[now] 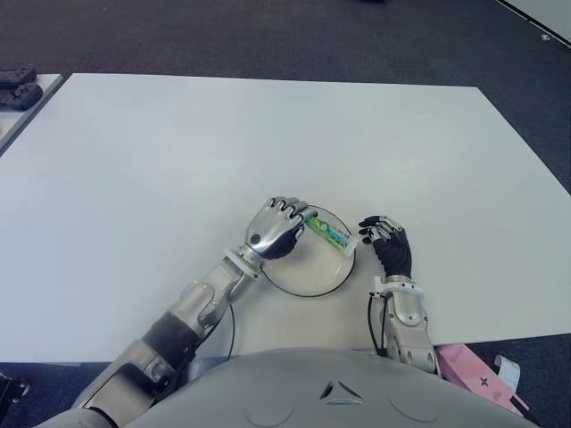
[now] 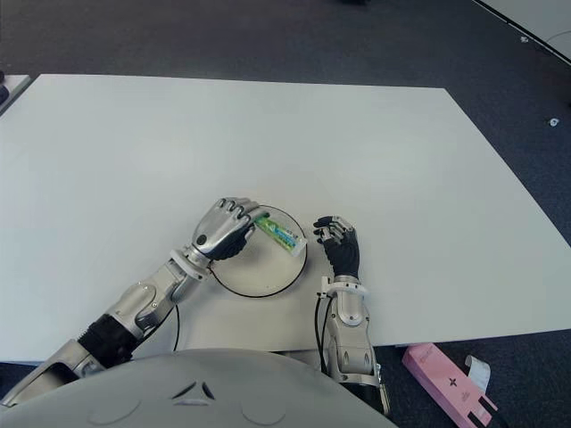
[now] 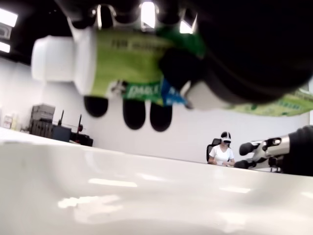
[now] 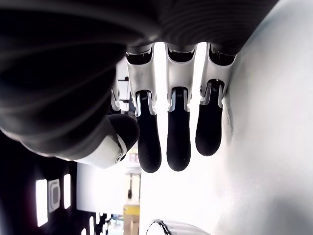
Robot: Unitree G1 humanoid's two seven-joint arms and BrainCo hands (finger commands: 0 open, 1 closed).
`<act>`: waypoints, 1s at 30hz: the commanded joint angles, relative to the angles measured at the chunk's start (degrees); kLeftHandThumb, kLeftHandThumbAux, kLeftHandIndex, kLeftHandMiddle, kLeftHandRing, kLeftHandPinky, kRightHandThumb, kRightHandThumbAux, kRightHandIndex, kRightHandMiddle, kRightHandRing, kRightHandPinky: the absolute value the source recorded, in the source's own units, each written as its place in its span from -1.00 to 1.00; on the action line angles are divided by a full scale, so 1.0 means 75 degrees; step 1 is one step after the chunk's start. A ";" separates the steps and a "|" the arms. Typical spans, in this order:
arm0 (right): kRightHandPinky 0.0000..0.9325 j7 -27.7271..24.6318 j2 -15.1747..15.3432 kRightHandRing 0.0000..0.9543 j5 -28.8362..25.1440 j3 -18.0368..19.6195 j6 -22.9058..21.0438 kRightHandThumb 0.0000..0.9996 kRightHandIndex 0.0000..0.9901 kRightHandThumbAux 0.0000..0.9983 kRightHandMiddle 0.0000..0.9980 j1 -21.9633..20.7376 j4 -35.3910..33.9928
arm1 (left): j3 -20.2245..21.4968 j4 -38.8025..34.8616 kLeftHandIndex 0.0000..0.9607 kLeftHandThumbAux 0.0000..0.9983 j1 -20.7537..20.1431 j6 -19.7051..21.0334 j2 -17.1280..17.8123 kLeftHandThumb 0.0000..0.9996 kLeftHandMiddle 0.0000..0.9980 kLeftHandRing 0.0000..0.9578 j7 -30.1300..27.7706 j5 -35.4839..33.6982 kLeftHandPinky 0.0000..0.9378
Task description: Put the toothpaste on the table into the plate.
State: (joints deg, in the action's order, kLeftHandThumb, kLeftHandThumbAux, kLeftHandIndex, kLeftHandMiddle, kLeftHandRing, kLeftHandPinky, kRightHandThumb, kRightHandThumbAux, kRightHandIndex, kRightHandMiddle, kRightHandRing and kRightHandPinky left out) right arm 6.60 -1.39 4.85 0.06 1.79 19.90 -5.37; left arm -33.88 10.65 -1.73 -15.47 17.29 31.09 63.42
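Observation:
My left hand (image 1: pixel 278 228) is shut on a green toothpaste tube (image 1: pixel 330 234) with a white cap, and holds it over the white round plate (image 1: pixel 312 275) near the table's front edge. In the left wrist view the toothpaste tube (image 3: pixel 127 63) hangs in my fingers a little above the plate's surface (image 3: pixel 146 196). Its flat tail end reaches over the plate's right rim. My right hand (image 1: pixel 388 242) shows just right of the plate, fingers (image 4: pixel 178 127) relaxed and holding nothing.
The white table (image 1: pixel 268 143) spreads wide behind the plate. A pink box (image 1: pixel 477 374) lies past the table's front right edge. Dark objects (image 1: pixel 18 87) sit on another surface at the far left. A seated person (image 3: pixel 221 151) is far off.

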 commanded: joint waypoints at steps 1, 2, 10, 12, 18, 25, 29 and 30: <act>0.05 0.0019 -0.0021 0.01 0.0029 -0.0005 -0.0163 0.42 -0.14 0.46 -0.03 0.0068 0.0158 | -0.0266 0.0457 -0.15 0.34 -0.0055 -0.0149 0.0059 0.70 0.15 0.82 -0.0106 -0.0066 0.88; 0.05 0.0022 -0.0023 0.02 0.0024 -0.0001 -0.0166 0.42 -0.14 0.46 -0.03 0.0064 0.0164 | -0.0322 0.0579 -0.15 0.34 -0.0052 -0.0217 0.0066 0.70 0.15 0.82 -0.0139 -0.0122 0.88; 0.06 0.0048 -0.0048 0.03 0.0020 0.0004 -0.0200 0.42 -0.14 0.45 -0.03 0.0077 0.0143 | -0.0546 0.1109 -0.15 0.34 -0.0116 -0.0507 0.0162 0.70 0.15 0.82 -0.0329 -0.0354 0.87; 0.05 0.0051 -0.0049 0.03 0.0027 -0.0002 -0.0215 0.42 -0.14 0.45 -0.03 0.0093 0.0122 | -0.0605 0.1152 -0.15 0.34 -0.0172 -0.0584 0.0228 0.70 0.15 0.81 -0.0360 -0.0362 0.86; 0.04 0.0040 -0.0045 0.02 0.0017 -0.0001 -0.0223 0.42 -0.14 0.45 -0.03 0.0114 0.0098 | -0.0682 0.1209 -0.09 0.33 -0.0266 -0.0712 0.0360 0.70 0.04 0.78 -0.0400 -0.0359 0.82; 0.04 0.0002 -0.0013 0.01 0.0009 0.0000 -0.0154 0.42 -0.14 0.45 -0.04 0.0127 0.0118 | -0.0646 0.0904 -0.13 0.37 -0.0179 -0.0680 0.0552 0.51 0.15 0.43 -0.0569 -0.0388 0.47; 0.04 -0.0003 -0.0005 0.01 0.0008 0.0005 -0.0175 0.42 -0.14 0.45 -0.04 0.0126 0.0118 | -0.0582 0.0752 -0.36 0.04 -0.0117 -0.0657 0.0615 -0.06 -0.19 -0.05 -0.0722 -0.0501 0.05; 0.04 -0.0002 -0.0006 0.01 0.0006 0.0007 -0.0184 0.42 -0.14 0.45 -0.04 0.0125 0.0117 | -0.0564 0.0717 -0.49 -0.02 -0.0101 -0.0647 0.0627 -0.21 -0.32 -0.22 -0.0763 -0.0534 -0.13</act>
State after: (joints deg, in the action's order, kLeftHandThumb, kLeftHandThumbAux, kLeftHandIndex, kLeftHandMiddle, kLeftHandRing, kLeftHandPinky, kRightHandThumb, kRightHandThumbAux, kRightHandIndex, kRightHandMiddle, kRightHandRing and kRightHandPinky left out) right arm 6.73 -1.36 4.93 0.10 1.78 20.06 -5.43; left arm -38.61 16.12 -3.38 -20.93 20.69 27.67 60.07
